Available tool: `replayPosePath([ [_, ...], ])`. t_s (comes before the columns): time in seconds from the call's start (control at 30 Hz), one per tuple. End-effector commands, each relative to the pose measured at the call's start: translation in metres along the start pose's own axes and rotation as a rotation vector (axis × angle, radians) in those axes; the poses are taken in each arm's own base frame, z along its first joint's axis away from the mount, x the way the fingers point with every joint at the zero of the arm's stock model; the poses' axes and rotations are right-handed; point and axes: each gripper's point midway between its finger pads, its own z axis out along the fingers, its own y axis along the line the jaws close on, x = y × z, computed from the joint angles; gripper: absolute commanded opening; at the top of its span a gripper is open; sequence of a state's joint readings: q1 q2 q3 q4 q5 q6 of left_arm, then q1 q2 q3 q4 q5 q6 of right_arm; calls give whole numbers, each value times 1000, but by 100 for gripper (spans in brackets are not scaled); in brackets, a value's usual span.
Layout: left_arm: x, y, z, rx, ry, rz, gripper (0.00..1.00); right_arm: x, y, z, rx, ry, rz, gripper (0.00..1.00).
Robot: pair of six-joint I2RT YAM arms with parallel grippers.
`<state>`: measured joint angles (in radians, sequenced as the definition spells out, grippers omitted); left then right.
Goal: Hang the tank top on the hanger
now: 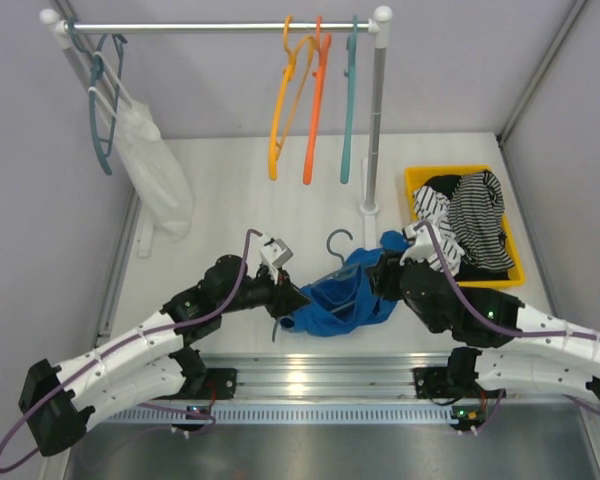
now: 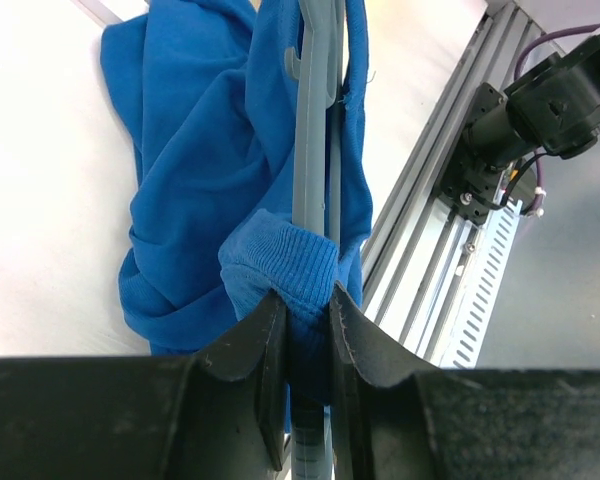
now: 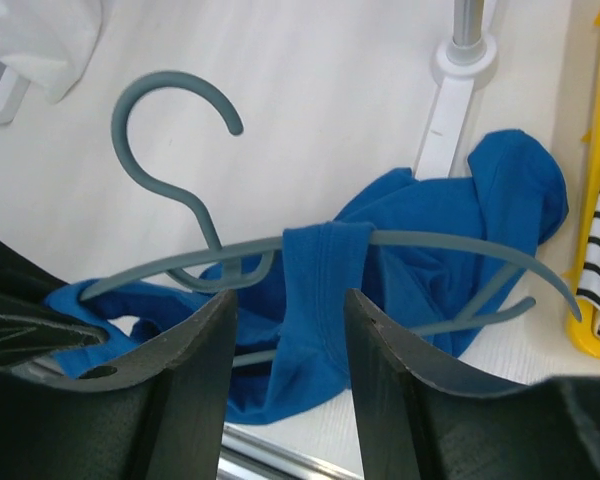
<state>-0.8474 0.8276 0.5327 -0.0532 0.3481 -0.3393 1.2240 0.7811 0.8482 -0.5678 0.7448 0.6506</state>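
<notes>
The tank top (image 1: 340,300) is held bunched above the white bench (image 1: 230,190) near its front edge, between the two arms. The hanger (image 3: 170,85) is partly inside it: one strap drapes over the hanger's upper arm, and the hook points away toward the rack. The left arm's jaws are clamped on a fold of the blue fabric together with the hanger's end; the right arm's jaws stand apart, one on either side of the draped strap. Behind stands a rack (image 1: 377,120) whose rail carries orange hangers (image 1: 315,100) and a white garment (image 1: 158,180). A yellow bin (image 1: 442,171) of striped garments (image 1: 475,215) sits to the right. Pale walls (image 1: 20,150) enclose the bench
</notes>
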Motion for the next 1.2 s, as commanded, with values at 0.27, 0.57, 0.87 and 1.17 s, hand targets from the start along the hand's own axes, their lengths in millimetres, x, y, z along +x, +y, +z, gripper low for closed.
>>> replayPosePath([
  [0.27,-46,-22,-22,32,-152,54,0,16,6,-9,-101,44,-11,47],
  [0.57,-62,-36,-38,62,-186,81,0,20,15,-1,-131,49,-40,50],
  [0.87,-68,-44,-49,77,-199,97,0,-2,22,1,-142,-1,-25,23],
  [1.17,-82,-49,-70,46,-229,135,0,-67,28,-28,-158,-86,5,4],
])
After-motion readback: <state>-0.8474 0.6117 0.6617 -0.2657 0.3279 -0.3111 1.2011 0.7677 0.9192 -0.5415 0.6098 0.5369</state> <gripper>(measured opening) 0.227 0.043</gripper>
